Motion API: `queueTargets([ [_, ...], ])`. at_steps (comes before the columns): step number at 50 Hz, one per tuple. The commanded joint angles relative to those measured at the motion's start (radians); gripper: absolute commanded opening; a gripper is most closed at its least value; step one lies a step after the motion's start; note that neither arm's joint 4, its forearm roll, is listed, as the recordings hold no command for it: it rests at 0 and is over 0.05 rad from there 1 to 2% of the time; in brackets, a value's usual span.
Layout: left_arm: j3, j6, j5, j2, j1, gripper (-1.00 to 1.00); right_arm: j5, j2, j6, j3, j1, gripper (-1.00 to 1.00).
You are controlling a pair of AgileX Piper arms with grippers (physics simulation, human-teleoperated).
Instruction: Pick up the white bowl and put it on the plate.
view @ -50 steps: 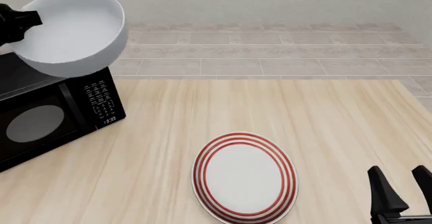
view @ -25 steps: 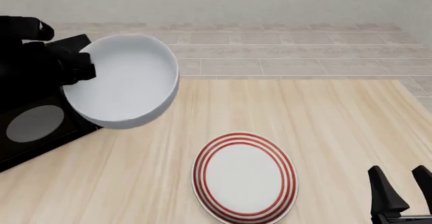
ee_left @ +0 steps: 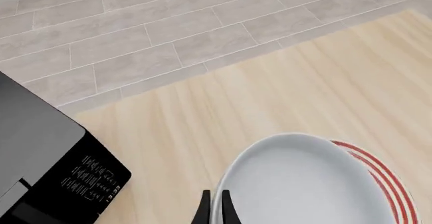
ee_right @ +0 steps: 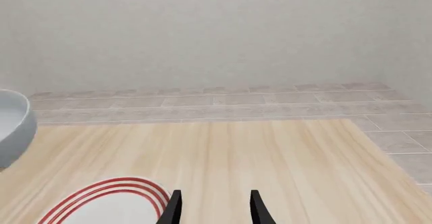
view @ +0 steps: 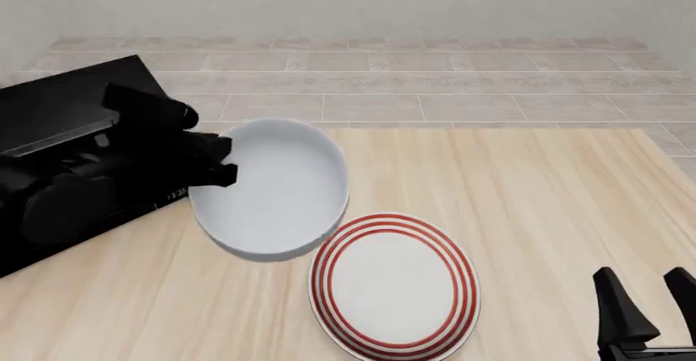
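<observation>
The white bowl [view: 277, 188] hangs in the air above the table, just left of and behind the plate [view: 394, 284], overlapping the plate's far left rim in the front view. My left gripper [view: 218, 165] is shut on the bowl's left rim. The left wrist view shows thin fingers [ee_left: 204, 213] pinching the bowl's [ee_left: 304, 183] edge, with the red-ringed plate [ee_left: 388, 181] showing beyond it. My right gripper [view: 644, 308] stands open at the table's near right, apart from the plate. Its wrist view shows the spread fingers [ee_right: 173, 206], the plate [ee_right: 111, 201] and the bowl's side [ee_right: 15, 125].
A black microwave [view: 65, 133] stands on the table's left side, behind my left arm, and shows in the left wrist view as the microwave [ee_left: 47, 158]. Tiled floor [view: 435, 76] lies beyond the table's far edge.
My left arm has carried the bowl rightward and down, from over the microwave to beside the plate. The right gripper has not moved.
</observation>
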Motion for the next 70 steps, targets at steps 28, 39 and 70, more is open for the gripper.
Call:
queueTargets([
  [28,-0.005,-0.055,-0.202,0.342,-0.246,-1.0,0.01,0.0,-0.004,0.0,-0.01,1.0],
  [39,-0.048,-0.059,-0.252,0.472,-0.292,-1.0,0.018,0.0,0.002,0.0,-0.018,1.0],
  [70,-0.115,-0.095,-0.284,0.589,-0.397,-1.0,0.033,0.0,0.006,0.0,-0.021,1.0],
])
